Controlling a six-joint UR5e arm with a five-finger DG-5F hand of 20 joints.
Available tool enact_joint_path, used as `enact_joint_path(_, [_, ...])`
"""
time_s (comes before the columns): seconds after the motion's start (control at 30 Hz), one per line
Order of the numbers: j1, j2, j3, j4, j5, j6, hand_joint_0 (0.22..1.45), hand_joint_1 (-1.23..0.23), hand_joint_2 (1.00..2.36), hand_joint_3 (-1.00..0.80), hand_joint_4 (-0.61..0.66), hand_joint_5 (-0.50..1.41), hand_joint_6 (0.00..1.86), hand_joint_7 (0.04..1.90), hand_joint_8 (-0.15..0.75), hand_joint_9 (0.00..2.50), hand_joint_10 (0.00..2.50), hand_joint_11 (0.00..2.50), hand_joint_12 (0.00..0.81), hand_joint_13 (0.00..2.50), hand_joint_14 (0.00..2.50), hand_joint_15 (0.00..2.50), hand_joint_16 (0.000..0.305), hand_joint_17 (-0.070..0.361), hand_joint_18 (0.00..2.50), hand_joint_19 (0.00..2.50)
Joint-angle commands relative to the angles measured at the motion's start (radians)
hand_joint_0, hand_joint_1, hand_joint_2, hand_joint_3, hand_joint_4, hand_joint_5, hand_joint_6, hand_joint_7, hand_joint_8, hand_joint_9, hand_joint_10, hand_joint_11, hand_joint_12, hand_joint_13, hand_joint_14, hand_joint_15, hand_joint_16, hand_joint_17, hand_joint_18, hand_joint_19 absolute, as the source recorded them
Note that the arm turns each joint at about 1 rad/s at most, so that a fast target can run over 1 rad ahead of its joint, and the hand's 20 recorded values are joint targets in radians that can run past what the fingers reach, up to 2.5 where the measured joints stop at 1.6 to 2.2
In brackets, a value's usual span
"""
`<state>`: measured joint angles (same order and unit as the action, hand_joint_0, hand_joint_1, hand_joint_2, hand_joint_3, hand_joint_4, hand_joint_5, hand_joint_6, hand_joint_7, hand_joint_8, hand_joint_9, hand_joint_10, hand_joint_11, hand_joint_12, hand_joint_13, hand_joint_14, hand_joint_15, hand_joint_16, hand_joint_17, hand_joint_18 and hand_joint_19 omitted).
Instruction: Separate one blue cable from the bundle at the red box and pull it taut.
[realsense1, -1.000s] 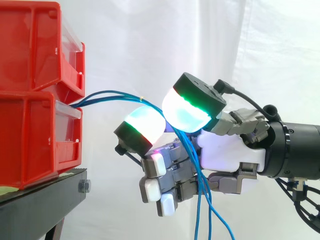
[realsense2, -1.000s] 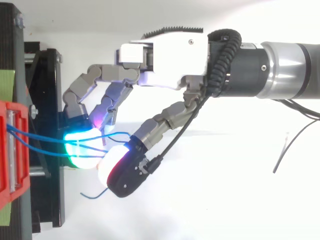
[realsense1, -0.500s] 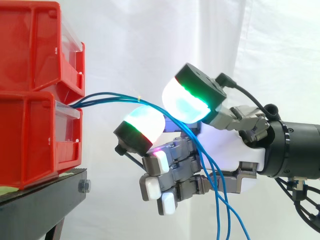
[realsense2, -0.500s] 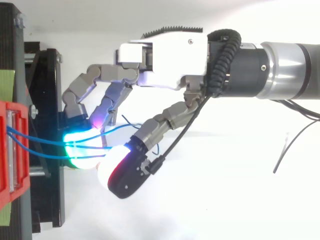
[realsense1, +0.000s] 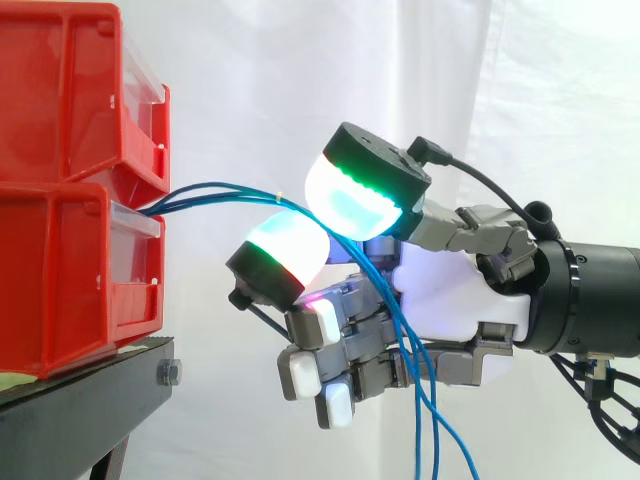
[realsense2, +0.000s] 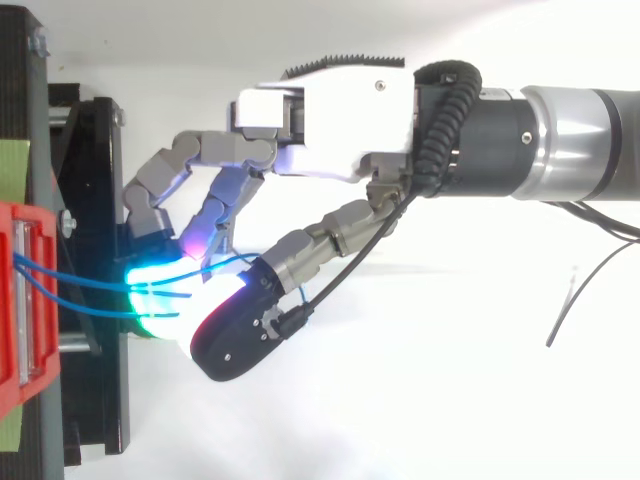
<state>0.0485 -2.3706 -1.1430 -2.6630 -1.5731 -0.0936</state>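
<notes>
The thumb (realsense1: 365, 185) has swung left onto the finger pad (realsense1: 285, 255), mid-frame; the curled hand (realsense1: 450, 310) now pinches the cables (realsense1: 215, 190) running from the box (realsense1: 70, 270) at left. Several look caught, so pulling may tauten the whole bundle.

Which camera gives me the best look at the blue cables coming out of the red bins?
The side view: the blue cables arc from the red bins, pass between the hand's glowing pads, then hang down. The top view shows them lying side by side across one pad.
</notes>
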Motion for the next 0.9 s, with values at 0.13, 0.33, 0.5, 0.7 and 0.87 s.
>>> enact_joint_path(0.13, [0.002,-0.001,0.0,0.002,0.001,0.0,0.72,-0.92,1.01,-0.34,0.0,-0.17,0.9,1.14,0.31,0.97,0.01,0.88,0.334,0.92,0.02,0.62,0.04,0.09,0.87,0.71])
enact_joint_path(0.33, [0.004,-0.001,0.0,0.0,-0.002,0.0,0.78,-0.96,1.0,-0.5,-0.01,-0.17,0.91,1.13,0.306,0.98,0.01,0.89,0.327,0.93,0.02,0.62,0.04,0.09,0.9,0.72])
enact_joint_path(0.5, [0.004,-0.001,0.0,-0.003,-0.002,0.0,0.77,-0.98,1.0,-0.5,0.02,-0.16,0.92,1.11,0.304,1.01,0.01,0.93,0.327,0.94,0.02,0.64,0.04,0.09,0.92,0.71])
enact_joint_path(0.7, [0.002,-0.001,0.0,-0.009,-0.004,0.0,0.76,-1.0,1.0,-0.5,0.07,-0.16,0.92,1.08,0.303,1.04,0.01,0.94,0.322,0.96,0.02,0.65,0.039,0.089,0.93,0.71])
enact_joint_path(0.87, [0.001,0.001,0.0,-0.012,-0.004,0.0,0.62,-0.97,1.0,-0.5,0.1,-0.16,0.92,1.05,0.314,1.06,0.01,0.96,0.333,0.97,0.02,0.66,0.04,0.09,0.93,0.74])
